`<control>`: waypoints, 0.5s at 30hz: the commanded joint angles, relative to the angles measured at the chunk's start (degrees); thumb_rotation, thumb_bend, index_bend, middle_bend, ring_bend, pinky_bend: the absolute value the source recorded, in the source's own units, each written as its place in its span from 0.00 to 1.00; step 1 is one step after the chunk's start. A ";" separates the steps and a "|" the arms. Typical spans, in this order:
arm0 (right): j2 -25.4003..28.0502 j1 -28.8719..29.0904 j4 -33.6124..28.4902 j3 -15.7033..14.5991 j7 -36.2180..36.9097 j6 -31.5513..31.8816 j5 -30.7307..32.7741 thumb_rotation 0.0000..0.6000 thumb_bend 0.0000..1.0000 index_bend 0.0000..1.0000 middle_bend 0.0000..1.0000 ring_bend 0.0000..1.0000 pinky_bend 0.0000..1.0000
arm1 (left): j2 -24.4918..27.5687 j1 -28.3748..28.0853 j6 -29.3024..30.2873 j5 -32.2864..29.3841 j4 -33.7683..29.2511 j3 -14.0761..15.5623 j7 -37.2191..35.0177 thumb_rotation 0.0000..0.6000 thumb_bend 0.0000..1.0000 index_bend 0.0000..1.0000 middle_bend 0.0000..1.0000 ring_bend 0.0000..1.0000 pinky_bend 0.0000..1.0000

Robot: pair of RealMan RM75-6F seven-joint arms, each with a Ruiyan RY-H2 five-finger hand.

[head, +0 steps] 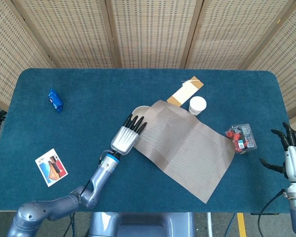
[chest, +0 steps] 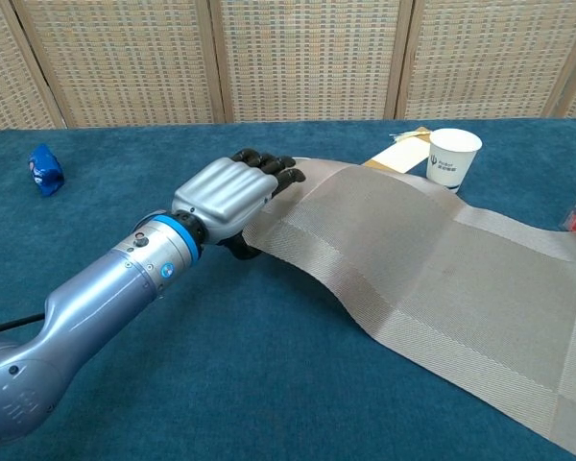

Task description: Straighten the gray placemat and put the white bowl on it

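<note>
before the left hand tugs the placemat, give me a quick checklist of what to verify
1. Left hand at the gray placemat near edge: ok; firm grip: cannot tell.
2. Placemat straight: not ok, lies skewed with its end raised over the white bowl.
3. Bowl free to pick up: not ok, mostly covered.
4. Paper cup clear of the mat: not ok, right at its far edge.
5. Snack pack clear: not ok, at the mat's right corner.
6. Right hand out of the way: ok.

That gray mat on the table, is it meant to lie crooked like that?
No. The gray mat lies skewed to the table edges, one corner draped over the white bowl, so it humps up beside the left robot hand.
</note>
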 commanded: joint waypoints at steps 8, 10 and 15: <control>0.01 -0.19 -1.06 -0.53 -0.97 0.27 -0.92 1.00 0.16 0.24 0.00 0.00 0.00 | -3.30 -0.99 4.75 3.10 7.33 0.87 -6.23 1.00 0.36 0.33 0.00 0.00 0.00; -0.02 -0.19 -1.14 -0.55 -1.14 0.19 -0.88 1.00 0.16 0.24 0.00 0.00 0.00 | -3.46 -0.80 5.50 3.37 8.11 1.05 -7.10 1.00 0.36 0.39 0.00 0.00 0.00; 0.07 -0.15 -1.35 -0.55 -1.04 -0.12 -0.78 1.00 0.16 0.24 0.00 0.00 0.00 | -3.58 -0.70 6.08 3.47 9.03 1.09 -8.05 1.00 0.37 0.51 0.00 0.00 0.00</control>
